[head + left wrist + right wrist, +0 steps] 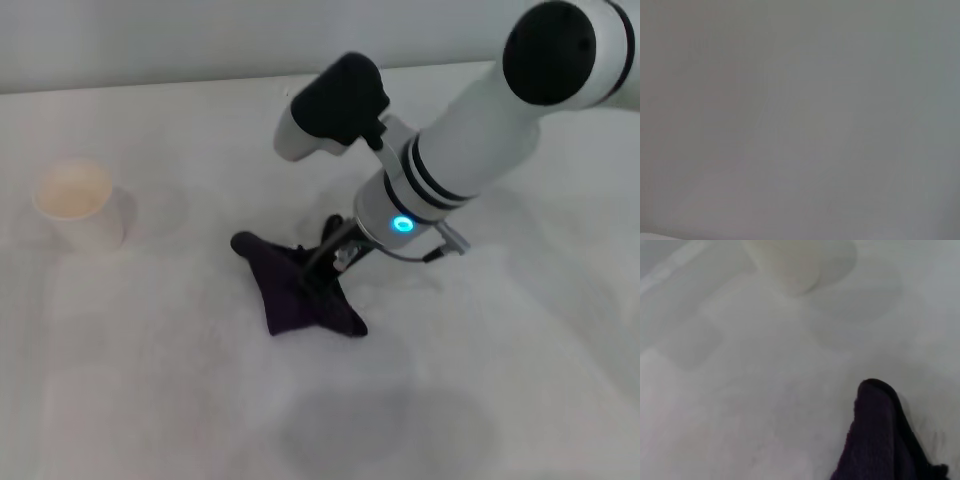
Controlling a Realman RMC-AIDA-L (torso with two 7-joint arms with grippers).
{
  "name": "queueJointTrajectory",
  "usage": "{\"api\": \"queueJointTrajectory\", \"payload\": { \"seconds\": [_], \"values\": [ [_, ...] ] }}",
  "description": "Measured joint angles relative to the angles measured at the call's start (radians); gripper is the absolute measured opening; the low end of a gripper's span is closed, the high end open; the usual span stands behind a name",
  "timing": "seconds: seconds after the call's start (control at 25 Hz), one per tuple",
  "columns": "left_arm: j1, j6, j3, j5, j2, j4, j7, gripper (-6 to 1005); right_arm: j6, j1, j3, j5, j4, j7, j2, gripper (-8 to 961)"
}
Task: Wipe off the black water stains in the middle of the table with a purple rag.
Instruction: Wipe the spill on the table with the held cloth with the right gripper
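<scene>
At the left of the tabletop (180, 400) a pale paper cup (78, 205) is stood well apart from the work, out of the wiping path. In the middle, the purple rag (295, 290) is bunched up under the right claw, presumably so that the cloth drags over the black water stains, which cannot be seen and may lie beneath it. The right claw (325, 260) is planted on the rag and grips it. The left claw is not shown.
</scene>
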Motion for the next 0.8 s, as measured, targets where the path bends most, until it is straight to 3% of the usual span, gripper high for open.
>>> {"api": "queueJointTrajectory", "payload": {
  "seconds": [0.4, 0.8],
  "values": [
    [-0.001, 0.0, 0.0, 0.0, 0.003, 0.0, 0.0, 848, 0.077, -0.002, -0.004, 0.033, 0.025, -0.002, -0.001, 108],
    [0.002, 0.0, 0.0, 0.0, 0.006, 0.014, 0.004, 848, -0.098, -0.007, 0.057, -0.061, 0.079, 0.017, -0.008, 105]
  ]
}}
